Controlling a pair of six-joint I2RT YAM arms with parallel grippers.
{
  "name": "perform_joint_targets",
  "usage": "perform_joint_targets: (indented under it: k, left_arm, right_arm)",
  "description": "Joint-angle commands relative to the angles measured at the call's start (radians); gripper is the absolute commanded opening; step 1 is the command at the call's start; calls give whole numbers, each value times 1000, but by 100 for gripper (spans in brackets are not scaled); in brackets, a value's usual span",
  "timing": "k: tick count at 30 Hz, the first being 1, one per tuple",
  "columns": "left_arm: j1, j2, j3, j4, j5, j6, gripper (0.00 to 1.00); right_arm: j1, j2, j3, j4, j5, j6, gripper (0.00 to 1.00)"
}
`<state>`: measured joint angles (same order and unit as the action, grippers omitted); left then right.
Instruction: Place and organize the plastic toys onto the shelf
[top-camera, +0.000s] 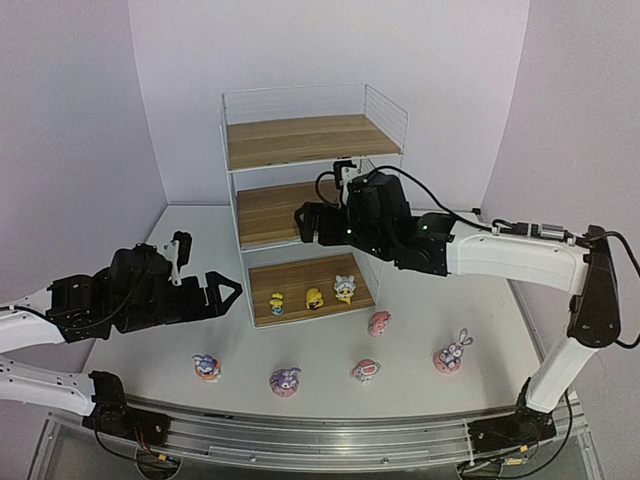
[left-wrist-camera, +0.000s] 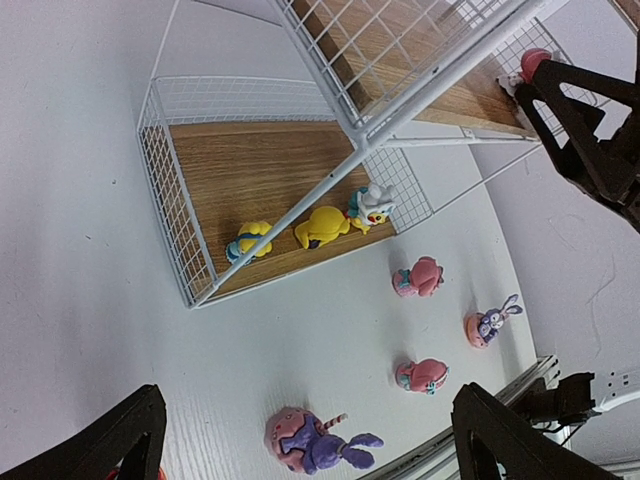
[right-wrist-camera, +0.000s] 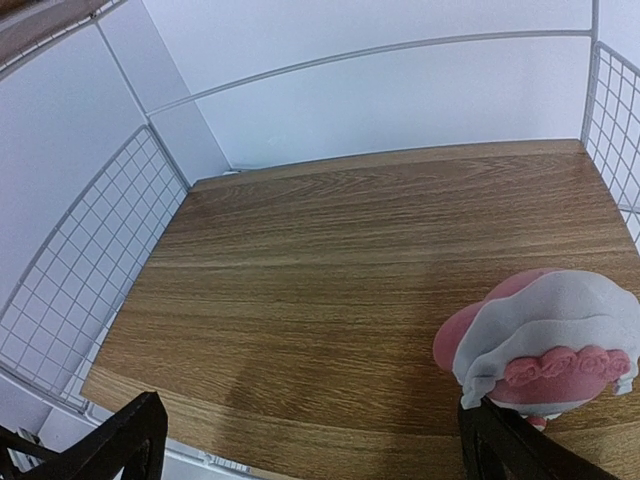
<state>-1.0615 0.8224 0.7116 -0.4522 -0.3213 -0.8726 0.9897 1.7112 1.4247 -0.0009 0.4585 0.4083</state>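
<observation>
The shelf (top-camera: 310, 140) stands mid-table. Three yellowish toys (top-camera: 314, 298) are lined up on its bottom board, as the left wrist view confirms (left-wrist-camera: 320, 226). A pink-and-white toy (right-wrist-camera: 545, 345) stands on the middle board (right-wrist-camera: 350, 260), just beside one finger of my open right gripper (right-wrist-camera: 315, 410), which reaches into that tier (top-camera: 305, 225). Two pink toys (top-camera: 379, 322) (top-camera: 366, 370) and three purple bunnies (top-camera: 453, 353) (top-camera: 285, 380) (top-camera: 207, 367) lie on the table. My left gripper (top-camera: 205, 272) hovers open and empty left of the shelf, above one bunny (left-wrist-camera: 315, 440).
White wire mesh (left-wrist-camera: 170, 200) walls the shelf's sides and back. A metal rail (top-camera: 330, 440) runs along the near table edge. The right arm (top-camera: 510, 250) spans the right side above the table. Purple walls close in behind and beside.
</observation>
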Motion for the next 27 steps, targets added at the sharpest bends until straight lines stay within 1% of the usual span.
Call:
perform_joint_targets:
  k: [1, 4, 7, 9, 13, 15, 16, 19, 21, 24, 27]
  left_arm:
    - [-2, -21, -2, 29, -1, -1, 100]
    - [-2, -25, 1, 21, -2, -1, 100]
    - [-2, -29, 2, 11, -2, -4, 100]
    - [-2, -35, 2, 6, 1, -5, 100]
    - [-2, -43, -2, 6, 16, 0, 100]
    - [-2, -43, -4, 8, 24, 4, 100]
    - [-2, -41, -6, 9, 30, 6, 100]
    - [-2, -28, -15, 25, 44, 10, 100]
    - [-1, -19, -19, 39, 53, 17, 100]
    - [-2, -7, -28, 60, 71, 28, 100]
    - [-2, 10, -27, 67, 77, 32, 100]
  right_arm:
    - [3, -21, 29, 44, -10, -8, 98]
    - [8, -79, -18, 39, -66, 1, 98]
    - [10, -182, -83, 10, -137, 16, 98]
    - [10, -250, -128, -46, -193, 30, 98]
    - [11, -395, -230, -134, -385, 45, 98]
    - [10, -454, -274, -211, -480, 58, 98]
    - [10, -486, -294, -261, -498, 79, 98]
    - [10, -542, -410, -344, -480, 137, 98]
    - [10, -549, -481, -382, -475, 127, 98]
    - [11, -522, -549, -388, -532, 98, 97]
    - [10, -460, -569, -392, -488, 130, 97]
